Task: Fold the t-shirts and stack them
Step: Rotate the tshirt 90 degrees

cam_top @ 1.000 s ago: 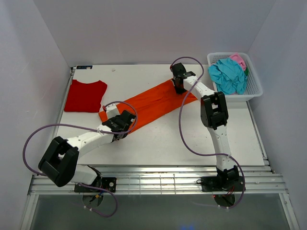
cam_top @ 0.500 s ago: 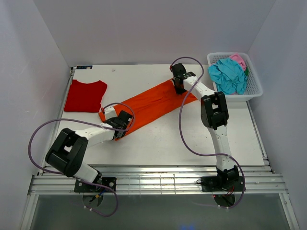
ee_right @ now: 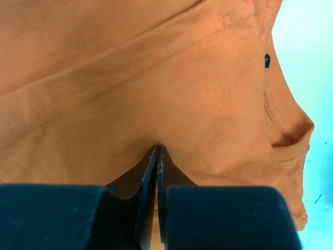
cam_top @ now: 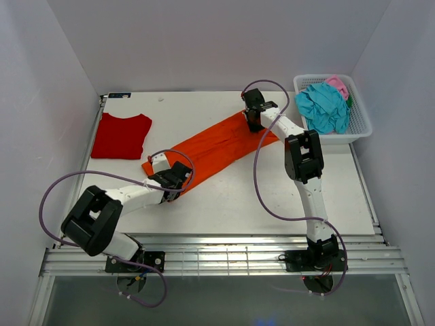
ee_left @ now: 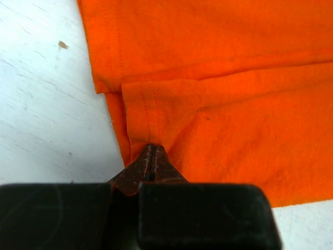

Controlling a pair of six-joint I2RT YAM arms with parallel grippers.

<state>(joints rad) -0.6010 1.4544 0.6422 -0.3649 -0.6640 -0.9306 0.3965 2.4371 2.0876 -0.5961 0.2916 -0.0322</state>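
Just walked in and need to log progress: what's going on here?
Both arms hold the bright orange cloth t-shirt, stretched diagonally across the table. The left gripper is shut on its near-left stitched edge; the right gripper pinches the far end beside the collar. A deep red t-shirt lies far left; a teal shirt and a pink shirt sit in the white plastic lattice basket.

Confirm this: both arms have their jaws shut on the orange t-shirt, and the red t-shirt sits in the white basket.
The red t-shirt is not in the white basket: the top external view shows it flat on the table, far left. The left gripper and right gripper do have jaws shut on the orange t-shirt.
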